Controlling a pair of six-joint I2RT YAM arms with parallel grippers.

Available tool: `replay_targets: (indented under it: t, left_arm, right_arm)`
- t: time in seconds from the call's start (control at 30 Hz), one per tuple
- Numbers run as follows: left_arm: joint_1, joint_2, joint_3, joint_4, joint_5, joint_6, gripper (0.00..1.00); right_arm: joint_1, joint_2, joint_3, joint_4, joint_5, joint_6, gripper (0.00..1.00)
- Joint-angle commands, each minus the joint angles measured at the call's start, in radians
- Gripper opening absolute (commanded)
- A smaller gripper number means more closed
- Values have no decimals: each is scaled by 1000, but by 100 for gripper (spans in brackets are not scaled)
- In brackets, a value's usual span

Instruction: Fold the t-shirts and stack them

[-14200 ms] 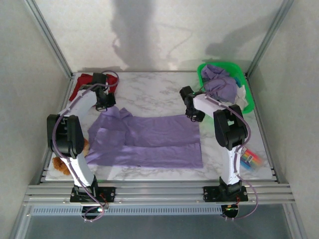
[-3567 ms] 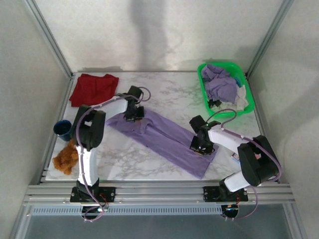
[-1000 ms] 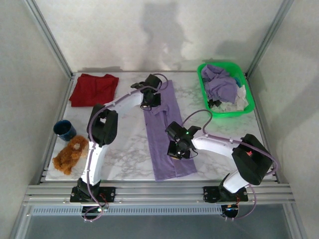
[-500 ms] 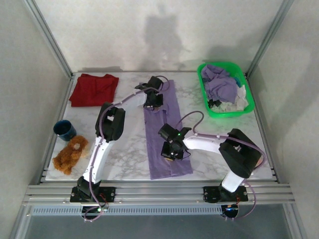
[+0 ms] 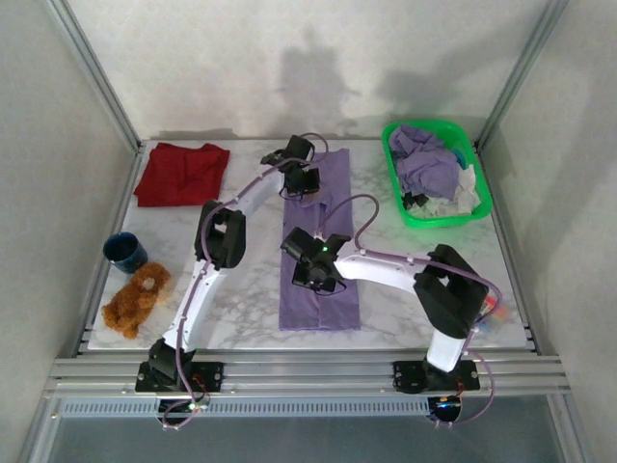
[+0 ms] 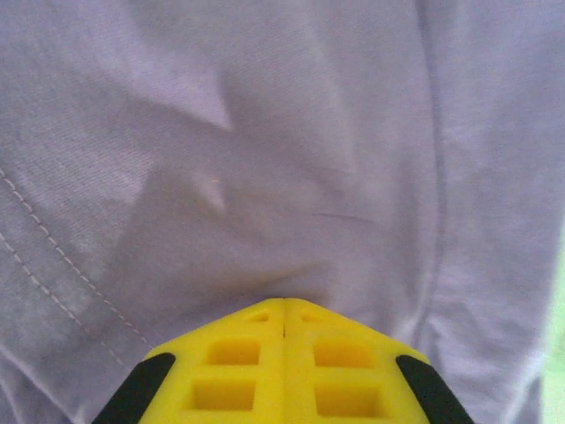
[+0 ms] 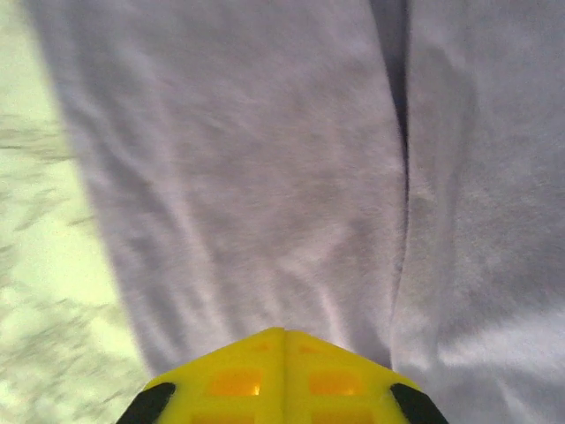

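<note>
A lavender t-shirt (image 5: 323,313), folded into a strip, is laid left of the green basket (image 5: 431,123), with the left hand (image 5: 302,181) and right hand (image 5: 313,273) closed on it. More shirts (image 5: 424,169) are left unfolded inside the basket.

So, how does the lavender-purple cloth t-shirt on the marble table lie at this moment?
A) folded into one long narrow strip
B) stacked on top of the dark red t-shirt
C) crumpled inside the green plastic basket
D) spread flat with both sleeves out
A: the lavender-purple cloth t-shirt lies as one long narrow strip on the marble table, running from near the front edge towards the far side.
</note>
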Motion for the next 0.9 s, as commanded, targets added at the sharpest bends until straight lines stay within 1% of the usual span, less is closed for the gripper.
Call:
replay_targets:
  t: [0.0,0.03,0.1,0.13,0.17,0.23,0.27,0.3,0.33,0.37,0.47,0.57,0.67,0.77,0.87]
  left_arm:
    - [8,-146,47,-54,19,-2,5]
    - [11,-187,39,-59,23,1,10]
    - [16,-276,6,-98,19,12,18]
    - [17,-324,-24,-119,14,22,23]
    - [16,-378,-81,-132,6,33,31]
    - [10,-521,-268,-113,-20,48,39]
    - [6,-610,-399,-72,-27,45,42]
    - [3,-689,-523,-27,-31,36,45]
    - [-3,-776,-659,19,-32,23,47]
    - [-8,-855,-784,53,-37,10,47]
    - [-51,-1045,-1076,108,-61,-38,48]
    - [-150,-1160,-1262,74,-157,-105,48]
    - [-258,-1270,-1443,112,-171,-209,47]
    - [-355,-1364,-1592,175,-163,-313,46]
    - [-429,-1405,-1678,179,-153,-380,45]
  right_arm:
    - [31,-169,41,-192,126,-53,9]
    - [31,-218,19,-205,141,-62,12]
    - [27,-341,-52,-232,166,-92,29]
    - [21,-392,-79,-261,176,-95,35]
    - [5,-449,-111,-289,173,-106,40]
    - [-27,-549,-165,-348,162,-119,48]
    - [-50,-602,-197,-361,130,-133,53]
    - [-73,-643,-223,-370,96,-138,55]
    - [-94,-686,-250,-370,55,-144,56]
    - [-109,-721,-281,-368,15,-144,57]
    - [-123,-757,-369,-356,-69,-131,58]
    - [-128,-737,-465,-274,-155,-115,57]
    - [-126,-693,-504,-177,-223,-93,55]
    - [-127,-628,-512,-147,-237,-111,55]
    - [-126,-580,-537,-101,-253,-137,55]
